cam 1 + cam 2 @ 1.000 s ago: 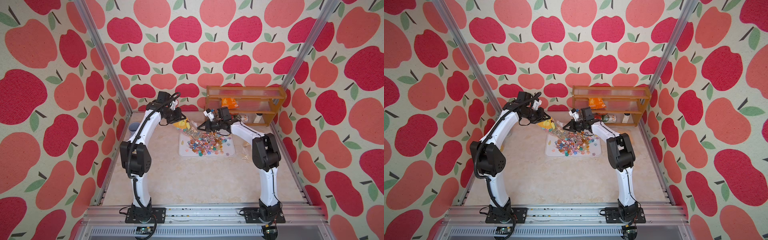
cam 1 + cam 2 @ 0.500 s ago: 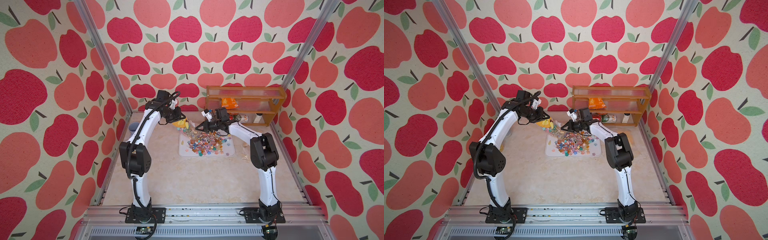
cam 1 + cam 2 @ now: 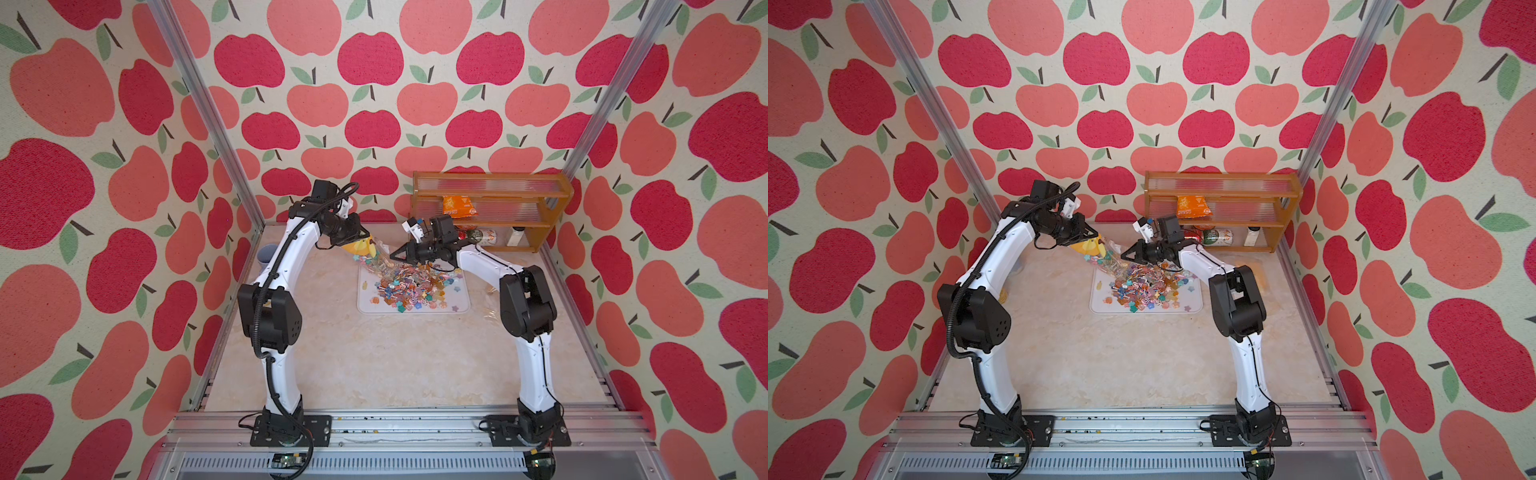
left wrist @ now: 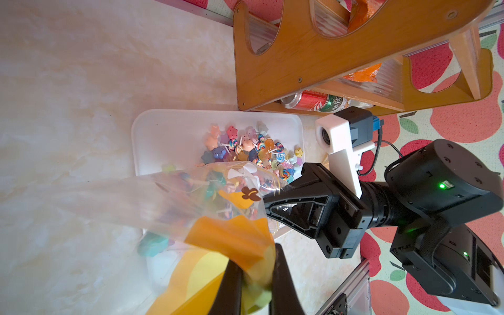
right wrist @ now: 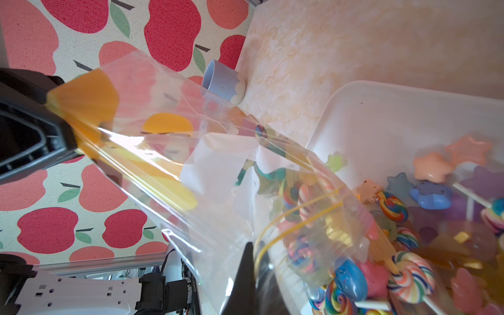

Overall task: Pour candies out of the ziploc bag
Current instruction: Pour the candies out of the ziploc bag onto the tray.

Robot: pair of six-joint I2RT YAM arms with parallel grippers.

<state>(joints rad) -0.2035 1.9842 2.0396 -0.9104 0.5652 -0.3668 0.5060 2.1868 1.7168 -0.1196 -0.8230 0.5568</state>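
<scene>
- Mostly out already: candies [image 3: 409,286] lie heaped on the white tray [image 3: 457,306], centre of frame in both top views. A smaller cluster sits inside the bag [image 3: 374,261], close to its mouth.
- Bag: clear film with yellow-orange print at the closed end. It slants from upper left down to the tray's upper-left corner, mouth over the tray.
- Left gripper [image 3: 360,244]: pinched narrow on the printed closed end, held high, up-left of the tray.
- Right gripper [image 3: 394,257]: clamped tight on the mouth's lip by the zip strip, low over the pile.
- Step in hand, as I read it: emptying the last pieces.
- To do it well:
  - Raise the closed end to steepen the slope.
  - Keep the lip low and inside the tray rim.
  - Hold the film taut between the grips so no fold traps pieces.
  - Use small shakes, not big ones.
- Watch: lollipop sticks may snag at the zip. The mouth sits near the tray's left edge, so strays could land on the table.
- Outward: shelf [image 3: 490,195] to the upper right, cup [image 3: 266,254] by the left wall.
</scene>
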